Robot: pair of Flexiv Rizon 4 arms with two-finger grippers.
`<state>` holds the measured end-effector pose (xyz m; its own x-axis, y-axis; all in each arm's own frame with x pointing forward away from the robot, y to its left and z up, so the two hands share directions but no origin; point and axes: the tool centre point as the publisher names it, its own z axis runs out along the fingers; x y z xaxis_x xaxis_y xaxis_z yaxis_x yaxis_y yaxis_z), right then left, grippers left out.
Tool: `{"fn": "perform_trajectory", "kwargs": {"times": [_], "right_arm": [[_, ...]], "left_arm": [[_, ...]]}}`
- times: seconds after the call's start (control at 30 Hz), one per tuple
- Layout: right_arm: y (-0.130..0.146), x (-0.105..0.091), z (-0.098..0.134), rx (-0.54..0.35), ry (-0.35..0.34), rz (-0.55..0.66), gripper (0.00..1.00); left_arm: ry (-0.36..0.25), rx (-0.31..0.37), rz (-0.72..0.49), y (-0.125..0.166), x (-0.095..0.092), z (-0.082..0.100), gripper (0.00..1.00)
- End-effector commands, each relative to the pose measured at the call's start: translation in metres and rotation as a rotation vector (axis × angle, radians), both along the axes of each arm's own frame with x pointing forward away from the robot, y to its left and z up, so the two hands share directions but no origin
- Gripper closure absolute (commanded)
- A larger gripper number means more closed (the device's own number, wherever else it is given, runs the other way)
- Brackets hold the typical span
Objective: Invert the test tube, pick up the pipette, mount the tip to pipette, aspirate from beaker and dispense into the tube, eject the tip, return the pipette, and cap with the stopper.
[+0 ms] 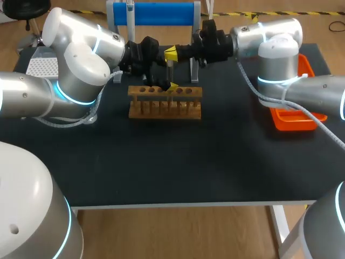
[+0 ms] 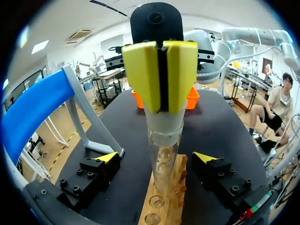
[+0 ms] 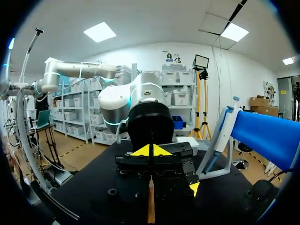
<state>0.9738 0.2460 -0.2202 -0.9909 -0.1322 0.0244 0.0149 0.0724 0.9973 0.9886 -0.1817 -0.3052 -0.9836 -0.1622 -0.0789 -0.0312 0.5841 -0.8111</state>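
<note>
1. Yellow pads of the right claw [image 2: 160, 77] press together over a white stopper [image 2: 162, 125], gripping it. The stopper's top is hidden between them.
2. The stopper sits in the mouth of a clear tube [image 2: 161, 164], which stands upright directly under the right claw. The tube's lower end goes into a wooden rack [image 2: 165, 202] and is hidden there. What the tube holds is hard to make out.
3. The left claw [image 2: 156, 158] is open, with one finger on each side of the tube and neither touching it. The head view shows only one of its yellow tips.
4. From the right wrist, that claw's own fingers hide the tube and stopper, and the rack shows edge-on beneath them.
5. Counted:
   - two claws
   - one tube, one stopper and one rack
   - one blue stand [image 1: 153, 13] beyond both claws, with one pipette [image 1: 130, 12] hanging on it
   - one orange tray [image 1: 294, 121] beside the right arm, partly covered by it
</note>
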Motion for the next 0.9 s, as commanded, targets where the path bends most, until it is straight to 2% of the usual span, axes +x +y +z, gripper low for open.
{"fn": "perform_trajectory", "kwargs": {"times": [0.03, 0.57, 0.9], "right_arm": [[0.001, 0.003, -0.005, -0.001, 0.008, 0.009, 1.00], [0.001, 0.000, -0.021, -0.017, 0.044, 0.004, 1.00], [-0.001, 0.002, 0.000, 0.042, 0.010, -0.002, 1.00]], "left_arm": [[0.004, 0.002, -0.003, 0.000, 0.002, 0.000, 0.00], [0.004, 0.002, -0.003, 0.000, 0.002, 0.000, 0.00], [0.004, 0.002, -0.003, 0.000, 0.002, 0.000, 0.00]]}}
